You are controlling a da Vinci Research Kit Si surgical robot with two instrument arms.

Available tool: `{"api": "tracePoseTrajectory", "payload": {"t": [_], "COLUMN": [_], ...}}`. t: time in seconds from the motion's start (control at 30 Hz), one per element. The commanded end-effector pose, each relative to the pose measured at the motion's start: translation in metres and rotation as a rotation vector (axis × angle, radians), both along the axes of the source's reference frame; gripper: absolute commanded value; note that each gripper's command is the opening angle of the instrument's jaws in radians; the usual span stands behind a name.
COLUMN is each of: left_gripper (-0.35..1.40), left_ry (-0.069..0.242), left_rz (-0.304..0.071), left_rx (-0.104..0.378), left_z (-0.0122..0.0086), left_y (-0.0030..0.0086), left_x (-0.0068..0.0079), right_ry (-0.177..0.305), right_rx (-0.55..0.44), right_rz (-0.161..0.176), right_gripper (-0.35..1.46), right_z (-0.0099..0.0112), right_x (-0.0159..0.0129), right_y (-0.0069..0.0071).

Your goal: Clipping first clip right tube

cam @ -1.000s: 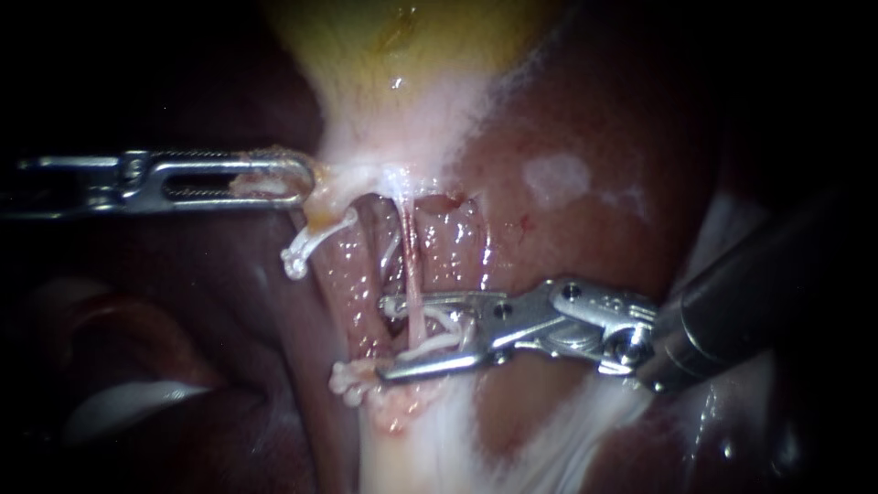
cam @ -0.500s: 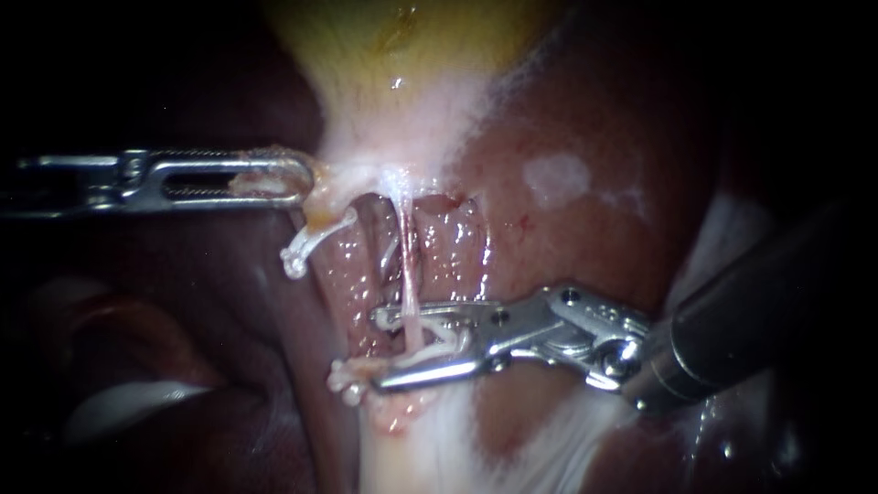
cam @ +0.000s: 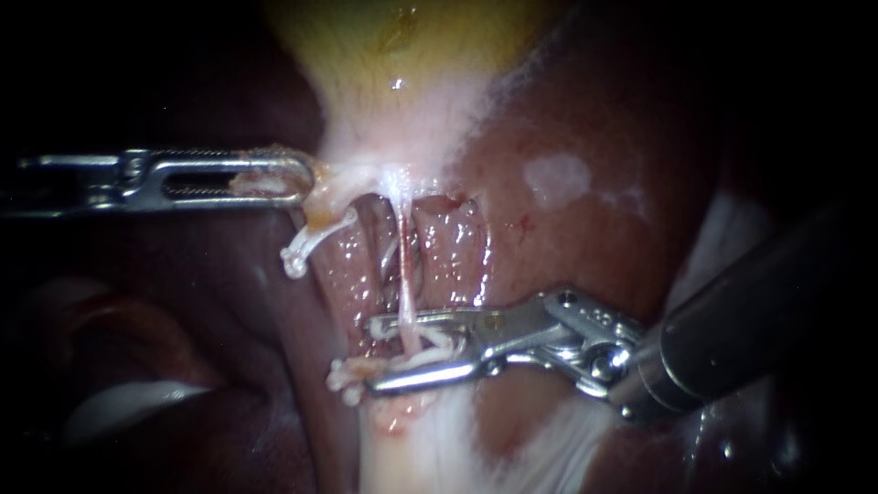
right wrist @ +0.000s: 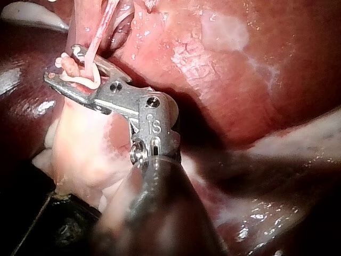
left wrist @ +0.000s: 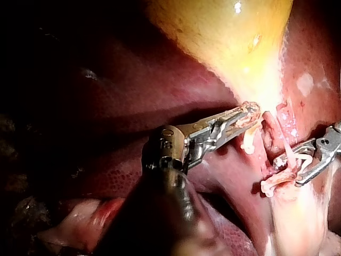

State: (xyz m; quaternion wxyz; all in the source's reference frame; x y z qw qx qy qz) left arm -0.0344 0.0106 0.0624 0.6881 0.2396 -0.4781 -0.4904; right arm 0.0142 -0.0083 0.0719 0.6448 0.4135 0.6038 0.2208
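The endoscope view takes in both tools. The left instrument [cam: 297,178], a slim steel shaft ending in long slotted jaws, is clamped on the pale whitish tissue [cam: 357,169] at the neck of the yellow-green gallbladder [cam: 393,55]. The right instrument [cam: 373,353], a dark shaft with a bright steel hinge and two narrow jaws, reaches across the dark red liver [cam: 567,229] to the thin pink tube [cam: 403,274] that runs down from that neck. The tube passes between its jaws, which stand a little apart and grip a white curved clip [cam: 439,345] from both sides. The clip lies around the tube.

The left wrist view adds what the endoscope cuts off: the left instrument's knuckle joint and dark shaft, and the broad glossy body of the gallbladder ahead of its jaws. It catches only the tips of the right instrument (beside the tube, with the clip showing as a white loop).

The right wrist view shows neither the left instrument nor the gallbladder. It does show the right jaws from behind, the tube threaded through the clip's loop, and a pad of pale pinkish tissue [right wrist: 85,149] under the jaws. From here the clip's ends look unlatched, though glare makes that hard to settle.

The only writing is a small stamped mark [right wrist: 155,127] on each instrument's hinge block, the right one's clearest in that view.
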Motion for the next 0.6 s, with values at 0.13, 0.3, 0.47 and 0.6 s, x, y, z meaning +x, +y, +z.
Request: {"api": "tracePoseTrajectory", "payload": {"t": [0.13, 0.3, 0.47, 0.6], "left_gripper": [-0.35, -0.35, -0.35, -0.35], "left_ry": [0.000, 0.000, 0.000, 0.000], "left_rz": [0.000, 0.000, 0.000, 0.000], "left_rx": [0.000, 0.000, 0.000, 0.000], "left_z": [0.0000, 0.0000, 0.0000, 0.0000], "left_y": [0.0000, 0.0000, 0.0000, 0.0000], "left_x": [0.0000, 0.0000, 0.0000, 0.0000], "right_ry": [-0.015, -0.043, -0.067, -0.094], "right_rx": [0.002, 0.039, 0.075, 0.067], "right_rz": [0.016, 0.038, 0.029, 0.017], "right_gripper": [0.16, -0.19, -0.35, -0.35], "right_z": [0.0004, 0.0007, 0.0009, 0.0008], "right_x": [-0.0002, -0.0009, -0.0015, -0.0016], "right_y": [0.0003, 0.0007, 0.0008, 0.0006]}}
